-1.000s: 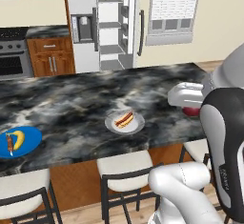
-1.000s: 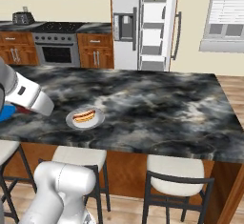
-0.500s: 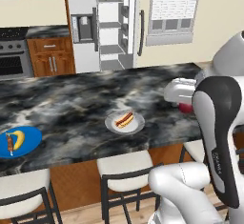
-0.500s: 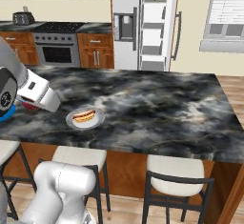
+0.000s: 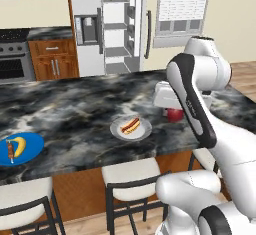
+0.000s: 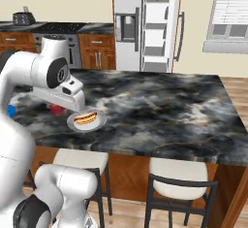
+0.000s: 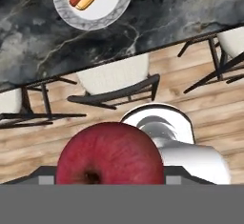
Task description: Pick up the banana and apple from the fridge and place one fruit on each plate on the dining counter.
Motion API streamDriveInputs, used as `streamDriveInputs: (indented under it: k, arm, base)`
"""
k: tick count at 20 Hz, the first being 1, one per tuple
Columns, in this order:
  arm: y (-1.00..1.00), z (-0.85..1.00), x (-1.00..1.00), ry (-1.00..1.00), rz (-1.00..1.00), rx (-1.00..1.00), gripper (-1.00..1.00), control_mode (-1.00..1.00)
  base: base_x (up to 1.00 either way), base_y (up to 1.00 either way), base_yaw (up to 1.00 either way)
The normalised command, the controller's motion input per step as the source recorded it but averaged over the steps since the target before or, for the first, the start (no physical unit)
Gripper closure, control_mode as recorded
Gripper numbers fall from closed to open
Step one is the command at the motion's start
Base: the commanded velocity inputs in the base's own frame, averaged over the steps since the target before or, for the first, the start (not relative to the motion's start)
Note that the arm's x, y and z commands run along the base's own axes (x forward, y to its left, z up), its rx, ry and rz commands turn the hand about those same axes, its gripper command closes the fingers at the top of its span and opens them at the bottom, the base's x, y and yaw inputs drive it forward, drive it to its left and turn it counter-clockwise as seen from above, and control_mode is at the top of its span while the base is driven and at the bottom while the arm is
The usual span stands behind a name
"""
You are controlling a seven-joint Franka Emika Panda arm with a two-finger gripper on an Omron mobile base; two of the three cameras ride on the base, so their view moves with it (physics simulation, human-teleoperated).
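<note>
Dark red, the apple (image 7: pixel 110 154) sits clamped between the jaws of the gripper (image 7: pixel 110 180), close against the hand camera. In the left base view the apple (image 5: pixel 174 114) hangs below the white hand just to the right of the pale plate (image 5: pixel 131 128), over the dining counter (image 5: pixel 70 111). That plate bears a hot-dog-like food (image 5: pixel 130 125). Well to the plate's left on the same marble top lies the blue plate (image 5: pixel 19 149) — the banana (image 5: pixel 20 145) rests on it beside a thin brown stick (image 5: pixel 10 150). Behind the counter, beyond the plate, the fridge (image 5: pixel 116 24) stands with one door open, its shelves showing. Stools (image 5: pixel 131 176) line the counter's near side — one just below the pale plate.
</note>
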Motion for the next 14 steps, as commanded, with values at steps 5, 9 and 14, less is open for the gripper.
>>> streamDriveInputs:
  k: [5, 9, 14]
  arm:
    - [0.00, -1.00, 1.00, 0.14, 0.05, -0.04, 1.00, -1.00]
    - [0.06, -1.00, 1.00, -0.02, 0.03, -0.04, 1.00, -1.00]
    - [0.11, -0.75, 0.95, -0.24, 0.01, -0.02, 1.00, -1.00]
  base:
    - [0.00, 0.00, 0.00]
    - [0.00, 0.00, 0.00]
    - [0.00, 0.00, 0.00]
